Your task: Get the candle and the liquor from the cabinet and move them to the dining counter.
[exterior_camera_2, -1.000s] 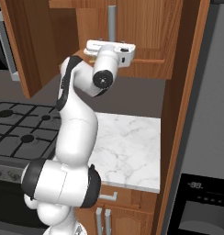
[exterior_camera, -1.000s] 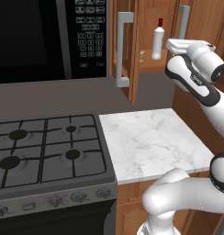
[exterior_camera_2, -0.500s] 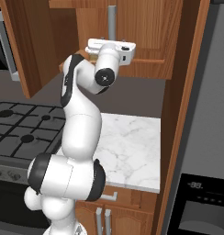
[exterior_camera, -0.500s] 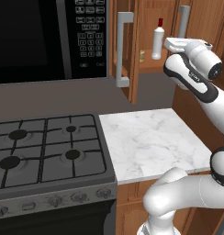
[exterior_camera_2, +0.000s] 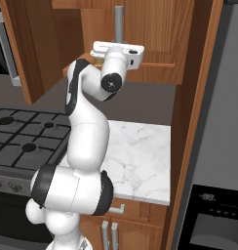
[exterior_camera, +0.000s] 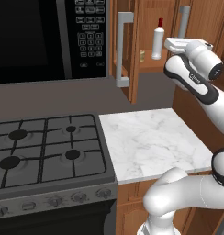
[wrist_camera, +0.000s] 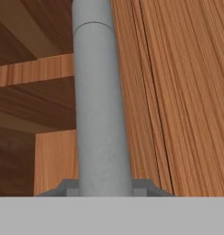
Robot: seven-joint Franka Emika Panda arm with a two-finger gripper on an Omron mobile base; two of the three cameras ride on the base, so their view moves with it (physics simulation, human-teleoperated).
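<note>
Kitchen wall cabinet [exterior_camera: 146, 27], left door open | liquor [exterior_camera: 157, 42] on shelf, centre | gripper [exterior_camera: 171, 44] at right door's bar handle [wrist_camera: 102, 114], grip unclear | risk: fingers slip off handle, door stays shut.

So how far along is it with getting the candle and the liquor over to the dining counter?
Early. Done: the left door of the cabinet stands open. In hand: the hand is up at the grey bar handle of the right door; whether it grips it cannot be told. Left: the liquor stands on the shelf, a small tan thing, perhaps the candle, beside it; both need carrying over.
</note>
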